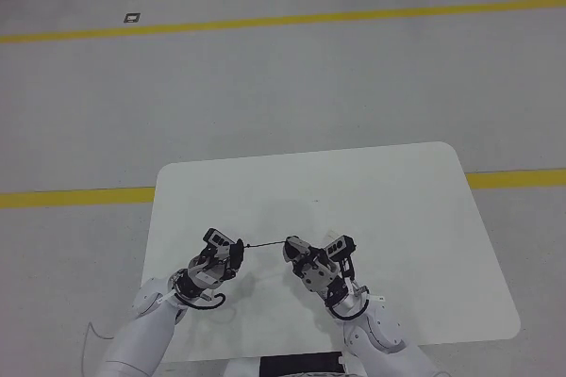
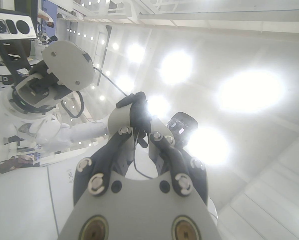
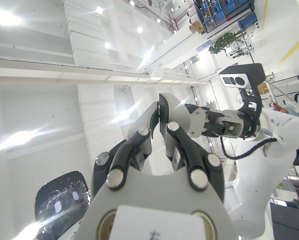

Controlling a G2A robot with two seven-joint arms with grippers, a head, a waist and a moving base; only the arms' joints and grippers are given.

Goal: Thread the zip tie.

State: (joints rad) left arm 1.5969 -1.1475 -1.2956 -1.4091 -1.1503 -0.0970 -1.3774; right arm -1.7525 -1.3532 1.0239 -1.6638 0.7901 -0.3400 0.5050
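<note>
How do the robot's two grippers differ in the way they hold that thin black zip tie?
The left gripper pinches the zip tie with a slack strand looping back between its fingers; the right gripper presses its ribbed pads flat together. The left gripper sits nearer the side edge of the table, the right gripper nearer its middle. Both are shut on the tie, stretched between them.

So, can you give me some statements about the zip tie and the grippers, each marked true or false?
1. The zip tie runs from the left gripper to the right gripper. True.
2. The zip tie lies flat on the table. False: the two grippers hold it up.
3. The right gripper is wide open. False: its fingers are shut.
4. The table is white. True.
</note>
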